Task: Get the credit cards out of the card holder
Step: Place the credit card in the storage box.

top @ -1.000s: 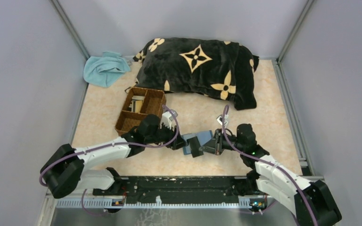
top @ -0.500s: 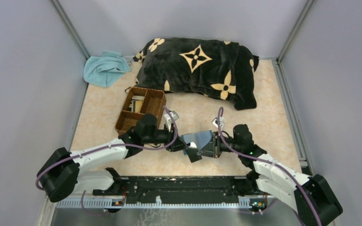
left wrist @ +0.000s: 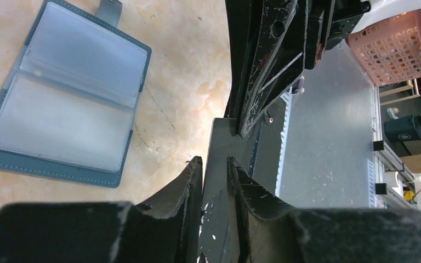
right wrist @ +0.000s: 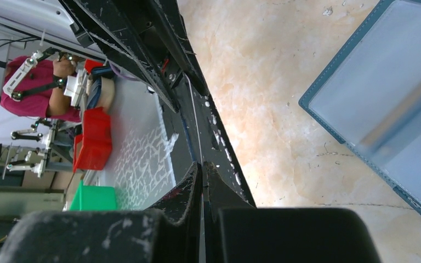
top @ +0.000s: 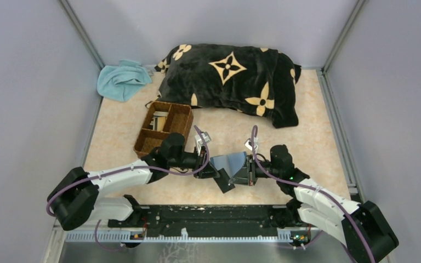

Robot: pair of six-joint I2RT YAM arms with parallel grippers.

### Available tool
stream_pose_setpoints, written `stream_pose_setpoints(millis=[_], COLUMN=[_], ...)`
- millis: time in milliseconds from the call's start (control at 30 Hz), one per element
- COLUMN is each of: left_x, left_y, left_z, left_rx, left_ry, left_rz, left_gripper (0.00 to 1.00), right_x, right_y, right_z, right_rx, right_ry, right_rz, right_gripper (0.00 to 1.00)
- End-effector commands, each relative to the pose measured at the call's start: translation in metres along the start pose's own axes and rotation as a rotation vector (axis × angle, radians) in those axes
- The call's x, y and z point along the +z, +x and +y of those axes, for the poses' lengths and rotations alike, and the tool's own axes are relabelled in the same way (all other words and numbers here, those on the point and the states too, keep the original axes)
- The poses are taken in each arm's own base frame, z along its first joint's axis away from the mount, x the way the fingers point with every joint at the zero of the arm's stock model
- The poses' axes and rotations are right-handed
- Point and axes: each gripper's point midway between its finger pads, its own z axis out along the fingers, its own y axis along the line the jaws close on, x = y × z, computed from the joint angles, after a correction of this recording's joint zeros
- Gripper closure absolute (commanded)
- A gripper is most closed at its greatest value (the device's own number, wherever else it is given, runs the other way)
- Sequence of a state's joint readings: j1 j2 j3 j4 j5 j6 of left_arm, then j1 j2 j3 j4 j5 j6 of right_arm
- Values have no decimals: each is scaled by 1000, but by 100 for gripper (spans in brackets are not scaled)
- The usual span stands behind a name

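The card holder [top: 229,163] lies open on the table between my grippers, its pale blue-grey sleeves facing up. It also shows in the left wrist view [left wrist: 60,93] and the right wrist view [right wrist: 383,98]. A dark credit card [top: 225,183] hangs tilted just on its near side. My right gripper [top: 240,174] is shut on the card's thin edge [right wrist: 203,163]. My left gripper [top: 215,174] faces it, its fingers closed to a narrow gap [left wrist: 215,160] with the dark card [left wrist: 225,137] between them. The sleeves look empty from here.
A brown woven compartment tray [top: 189,118] with flat items inside stands behind the left arm. A black flowered pillow [top: 235,76] and a teal cloth [top: 121,79] lie at the back. The black base rail [top: 208,213] runs along the near edge.
Both grippers have moved slightly toward the near edge. The dark card has moved from over the card holder to its near side and now tilts down. The card holder's pale inside is uncovered.
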State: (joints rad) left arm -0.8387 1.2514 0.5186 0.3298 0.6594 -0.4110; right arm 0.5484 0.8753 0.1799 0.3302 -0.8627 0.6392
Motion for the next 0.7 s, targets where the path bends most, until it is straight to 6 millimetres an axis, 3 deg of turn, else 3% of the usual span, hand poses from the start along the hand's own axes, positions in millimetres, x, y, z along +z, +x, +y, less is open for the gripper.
stream_pose_setpoints(millis=[0,133,400,433,533,667], left_x=[1,2,2,2,0,-11], left_y=[-1,2,0,0,-5,-18], left_z=[-12,-16,-9,-5,6,26], left_rx=[33,33,17,13,-2,-47], left_ry=[70,104,53,31,-42,-166], left_rz=[2,17,-8,-12,-32,-92], left_gripper=[76,99,100,100,100,100], right_x=[3,4,4,3,1,-10], right_y=[-32,-33,-35,-36,-43,-58], right_z=[21,20,13,10,0,-22], right_rx=[-116,-116,-109,-110,-112,-108], right_ry=[-54,-50,-10,9,87,267], right_rz=[-75,-78,-90,-97,-132,-207], right_gripper=[100,100,100,97,68,54])
